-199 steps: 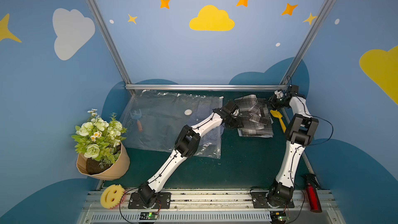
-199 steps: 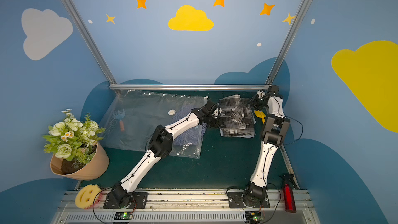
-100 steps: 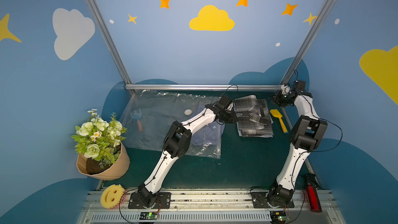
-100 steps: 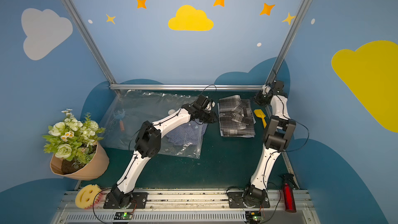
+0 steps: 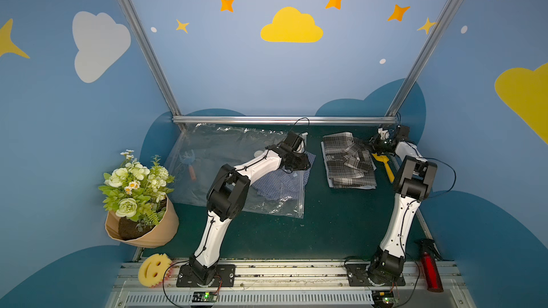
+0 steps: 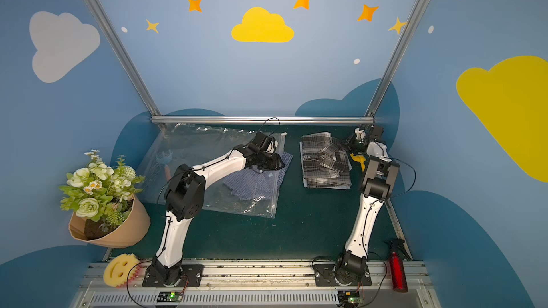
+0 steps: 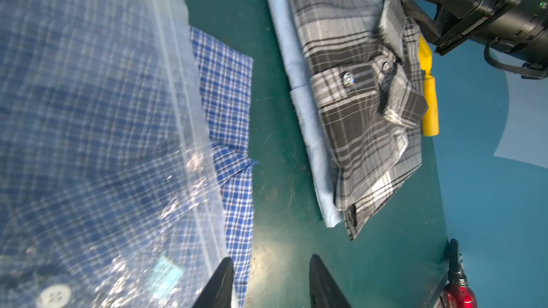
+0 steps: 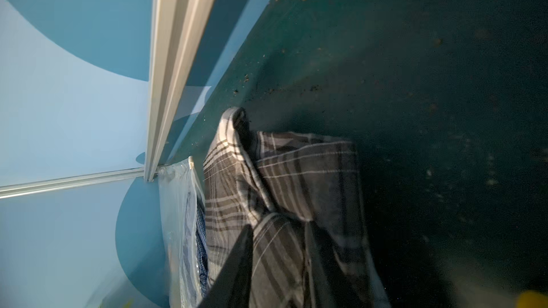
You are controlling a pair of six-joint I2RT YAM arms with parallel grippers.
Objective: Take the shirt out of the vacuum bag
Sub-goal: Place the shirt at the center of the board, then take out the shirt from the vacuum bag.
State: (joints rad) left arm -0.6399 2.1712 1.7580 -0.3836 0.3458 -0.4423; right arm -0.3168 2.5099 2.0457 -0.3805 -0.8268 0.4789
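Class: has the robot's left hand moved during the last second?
Yes. The left hand has drawn back from the folded grey plaid shirt, which it overlapped before, to the mouth of the clear plastic vacuum bag.

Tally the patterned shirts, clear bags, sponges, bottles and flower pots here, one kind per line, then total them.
Patterned shirts: 2 (blue checked shirt, grey plaid shirt)
Clear bags: 1 (vacuum bag)
Sponges: 1 (yellow smiley sponge)
Bottles: 1 (red bottle)
Flower pots: 1 (flower pot)
Total: 6
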